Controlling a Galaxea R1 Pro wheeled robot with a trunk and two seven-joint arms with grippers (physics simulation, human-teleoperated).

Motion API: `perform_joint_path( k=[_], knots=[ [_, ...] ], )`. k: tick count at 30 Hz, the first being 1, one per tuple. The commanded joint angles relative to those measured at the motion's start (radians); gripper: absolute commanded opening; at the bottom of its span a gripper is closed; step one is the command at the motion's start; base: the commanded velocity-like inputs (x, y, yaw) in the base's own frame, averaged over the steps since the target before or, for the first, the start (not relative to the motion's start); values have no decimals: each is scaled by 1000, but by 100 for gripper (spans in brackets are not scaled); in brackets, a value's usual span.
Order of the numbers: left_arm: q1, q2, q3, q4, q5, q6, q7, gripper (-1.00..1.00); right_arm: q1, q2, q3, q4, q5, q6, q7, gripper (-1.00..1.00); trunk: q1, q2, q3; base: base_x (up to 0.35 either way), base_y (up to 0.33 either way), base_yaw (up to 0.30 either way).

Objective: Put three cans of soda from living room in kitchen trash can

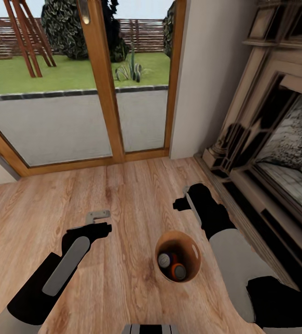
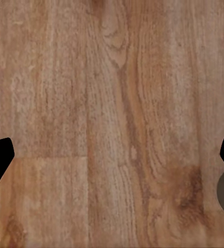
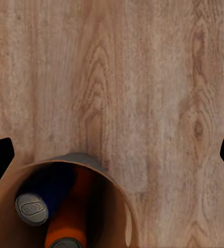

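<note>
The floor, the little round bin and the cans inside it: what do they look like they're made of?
The floor looks like light wood planks, matte, with clear grain and knots. The bin has a smooth copper-brown inside with a slight sheen, perhaps metal or plastic; I can't tell which. The cans look like painted metal: grey metallic tops, one with a pull-tab shape, on orange and dark blue bodies.

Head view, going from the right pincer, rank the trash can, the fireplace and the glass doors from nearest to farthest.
1. Trash can: on the floor just below the right pincer, cans inside.
2. Fireplace: along the right-hand wall.
3. Glass doors: ahead, across the wood floor.
</note>
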Motion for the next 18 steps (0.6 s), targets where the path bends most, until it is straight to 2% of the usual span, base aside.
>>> perform_joint_path(
  k=[1, 4, 5, 7, 11, 15, 18],
  knots=[
    [0, 0, 0, 0, 0, 0, -3, 100, 24, 0, 7, -31, 1, 0, 0, 100, -4, 7, 3, 0, 0, 0],
    [1, 2, 0, 0, -3, -2, -19, 100, 105, -3, 31, -127, 8, 0, 0, 100, -15, 28, 13, 0, 0, 0],
    [1, 6, 0, 0, -4, -3, -32, 100, 149, -5, 43, -180, 17, 0, 0, 100, -19, 35, 16, 0, 0, 0],
    [9, 9, 1, 0, -6, -6, -50, 100, 188, -8, 50, -225, 25, 0, 0, 100, -27, 49, 22, 0, 0, 0],
    [62, 17, 4, 3, -11, -43, -102, 100, 269, -15, 57, -295, 34, 0, 1, 100, -42, 77, 35, 0, 0, 0],
    [131, 43, 6, 4, -17, -93, -156, 100, 340, -20, 60, -350, 39, 0, 2, 100, -58, 105, 47, 0, 0, 0],
    [163, 70, 5, 3, -35, -128, -178, 100, 394, -25, 61, -401, 41, 0, 2, 100, -69, 126, 57, 0, 0, 0]
  ],
)
